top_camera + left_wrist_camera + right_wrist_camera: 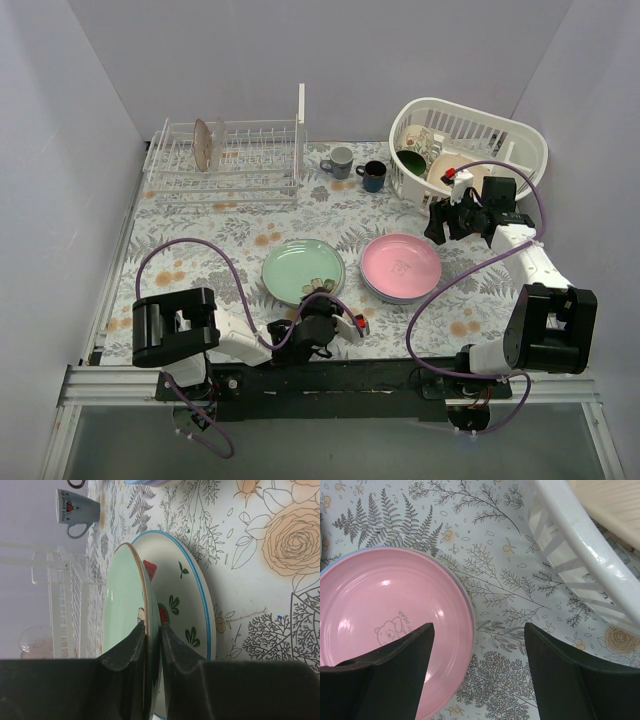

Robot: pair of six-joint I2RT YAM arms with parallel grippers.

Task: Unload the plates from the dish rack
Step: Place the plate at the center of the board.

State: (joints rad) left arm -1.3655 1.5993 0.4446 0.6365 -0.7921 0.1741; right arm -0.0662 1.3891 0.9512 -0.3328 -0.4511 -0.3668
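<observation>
The white wire dish rack point(225, 158) stands at the back left and holds a mottled brown plate point(203, 145) upright. A pale green plate point(303, 270) lies mid-table on a white plate with a blue rim point(182, 605). My left gripper point(322, 300) is shut on the green plate's near rim, one finger above and one below point(152, 630). A pink plate point(400, 265) tops a stack with a purple rim point(466, 592) under it. My right gripper point(450, 220) is open and empty, over the cloth just right of the pink plate point(385, 625).
A white oval slotted basket point(470, 150) with crockery stands at the back right, close to my right gripper; its wall shows in the right wrist view point(585, 555). A grey mug point(338, 162) and a dark blue mug point(373, 175) stand between the rack and the basket.
</observation>
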